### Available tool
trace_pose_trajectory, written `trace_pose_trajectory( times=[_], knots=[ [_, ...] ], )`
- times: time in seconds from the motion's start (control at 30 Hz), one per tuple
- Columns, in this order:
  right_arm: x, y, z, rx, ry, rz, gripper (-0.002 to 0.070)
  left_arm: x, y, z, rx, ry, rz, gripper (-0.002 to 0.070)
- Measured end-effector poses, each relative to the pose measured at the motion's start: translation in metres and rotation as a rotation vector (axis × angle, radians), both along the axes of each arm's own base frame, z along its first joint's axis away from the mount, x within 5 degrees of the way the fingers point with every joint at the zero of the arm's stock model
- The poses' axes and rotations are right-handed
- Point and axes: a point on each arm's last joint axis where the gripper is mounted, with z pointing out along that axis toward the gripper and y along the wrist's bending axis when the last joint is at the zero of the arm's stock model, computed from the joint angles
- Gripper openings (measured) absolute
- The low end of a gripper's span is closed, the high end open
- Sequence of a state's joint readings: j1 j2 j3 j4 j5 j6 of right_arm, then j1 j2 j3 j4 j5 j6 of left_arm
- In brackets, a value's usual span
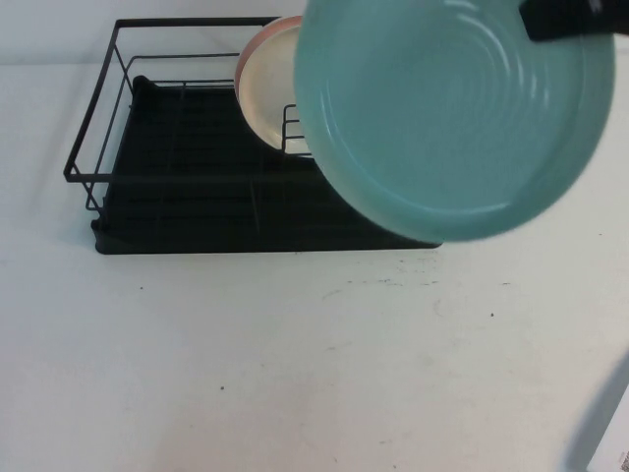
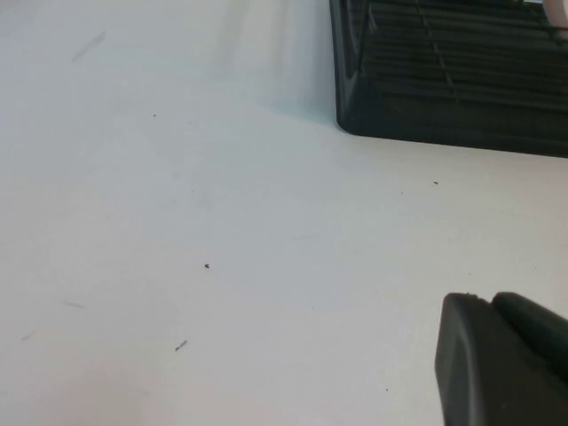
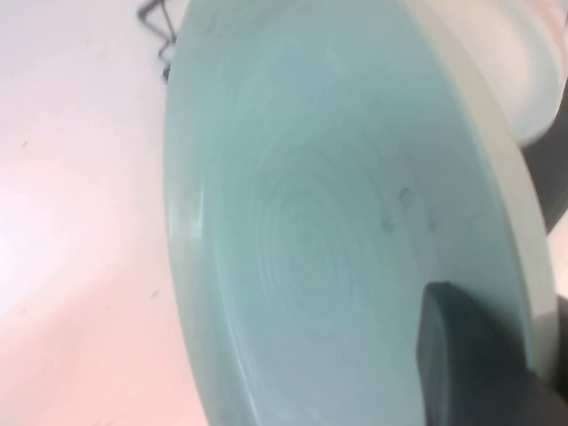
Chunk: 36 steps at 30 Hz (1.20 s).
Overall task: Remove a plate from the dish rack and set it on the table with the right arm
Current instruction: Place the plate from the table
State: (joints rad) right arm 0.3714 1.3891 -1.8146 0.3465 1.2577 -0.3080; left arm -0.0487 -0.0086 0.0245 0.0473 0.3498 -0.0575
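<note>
Right gripper [image 1: 575,18] clamped on rim of the plate [image 1: 452,113], one dark finger [image 3: 470,355] pressed on its inner face; plate held tilted in the air, above and in front of right end of the dish rack [image 1: 147,177], clear of the table [image 1: 295,364]; pink plate [image 1: 270,88] standing upright in rack, behind the lifted plate; left gripper [image 2: 501,359] over table, away from rack; state of its fingers cannot be told.
</note>
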Motion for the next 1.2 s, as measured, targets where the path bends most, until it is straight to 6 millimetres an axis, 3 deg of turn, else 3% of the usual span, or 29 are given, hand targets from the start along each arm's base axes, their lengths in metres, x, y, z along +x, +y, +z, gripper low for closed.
trace_pose_trajectory(
  times=[0.2, 0.43, 0.63, 1.0, 1.2],
  knots=[
    [-0.038, -0.013, -0.039, 0.103, 0.087, -0.079, 0.0075, 0.0, 0.0, 0.0, 0.0, 0.0, 0.0, -0.0004],
    [-0.059, -0.014, -0.111, 0.279, 0.267, -0.18, 0.0074, 0.0, 0.0, 0.0, 0.0, 0.0, 0.0, -0.0004],
    [-0.053, -0.008, -0.154, 0.376, 0.391, -0.257, 0.0074, 0.0, 0.0, 0.0, 0.0, 0.0, 0.0, -0.0004],
    [-0.024, 0.002, -0.178, 0.412, 0.434, -0.34, 0.0074, 0.0, 0.0, 0.0, 0.0, 0.0, 0.0, -0.0004],
    [-0.012, 0.031, -0.207, 0.363, 0.509, -0.317, 0.0074, 0.0, 0.0, 0.0, 0.0, 0.0, 0.0, -0.0004]
  ],
)
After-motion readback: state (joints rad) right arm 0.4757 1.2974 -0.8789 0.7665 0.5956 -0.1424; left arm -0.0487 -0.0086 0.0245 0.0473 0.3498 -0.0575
